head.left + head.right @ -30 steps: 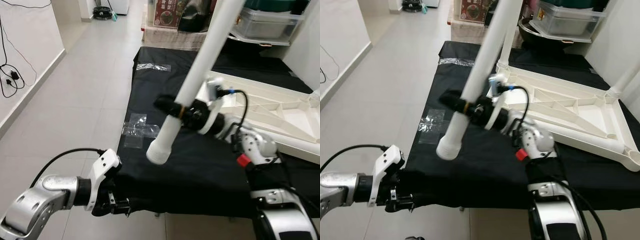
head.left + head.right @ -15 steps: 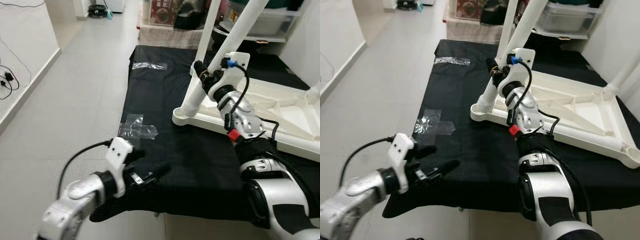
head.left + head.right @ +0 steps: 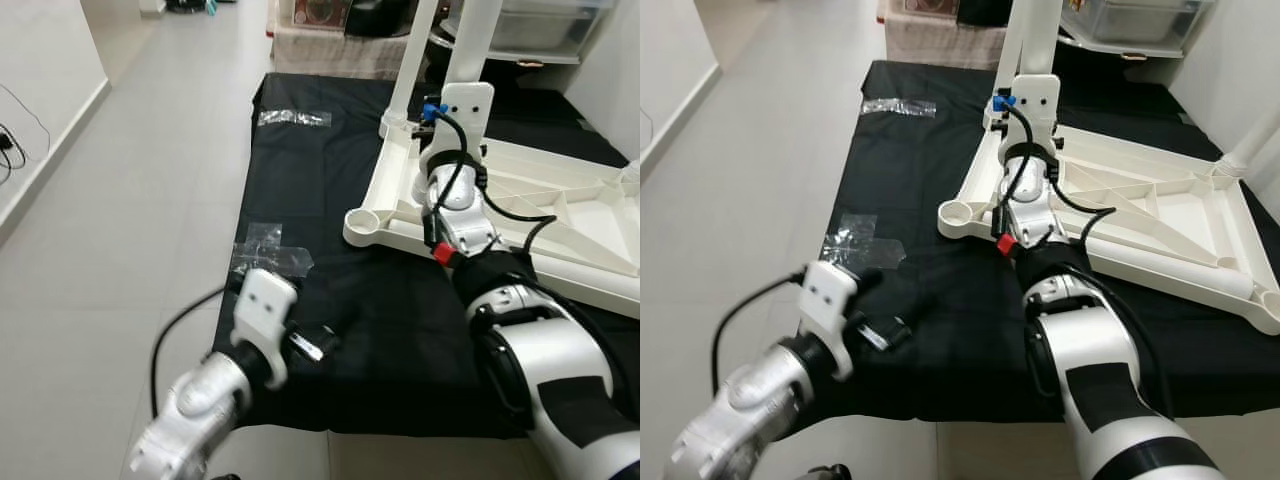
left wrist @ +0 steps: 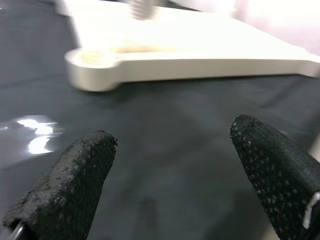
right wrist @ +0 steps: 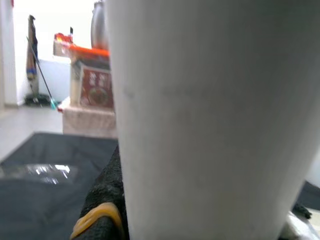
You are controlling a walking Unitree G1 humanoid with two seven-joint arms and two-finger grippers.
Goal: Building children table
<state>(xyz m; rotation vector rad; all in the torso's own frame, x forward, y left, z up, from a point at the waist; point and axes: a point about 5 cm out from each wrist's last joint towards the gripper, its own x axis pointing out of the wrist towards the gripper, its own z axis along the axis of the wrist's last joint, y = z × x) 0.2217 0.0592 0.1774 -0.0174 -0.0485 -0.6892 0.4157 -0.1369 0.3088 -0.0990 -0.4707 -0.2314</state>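
A white children's table top (image 3: 560, 215) lies upside down on a black cloth (image 3: 330, 190). My right gripper (image 3: 460, 95) is shut on a white table leg (image 3: 478, 30), held upright over the top's far left part. In the right wrist view the leg (image 5: 200, 120) sits against a black finger (image 5: 102, 205). Another leg (image 3: 415, 50) stands in a far corner. The near left corner socket (image 3: 366, 221) is empty. My left gripper (image 3: 330, 330) hovers open and empty over the cloth, short of that socket (image 4: 95, 57).
Clear tape patches (image 3: 270, 262) lie on the cloth. Grey tiled floor (image 3: 120, 200) runs along the left, bounded by a white wall. Storage boxes (image 3: 530, 30) and a carton stand behind the cloth. A further leg (image 3: 1265, 145) rises at the far right.
My right arm swung the leg from a slant over the cloth to upright above the table top. My left gripper rose from the cloth's front edge and opened. The camera shifted too.
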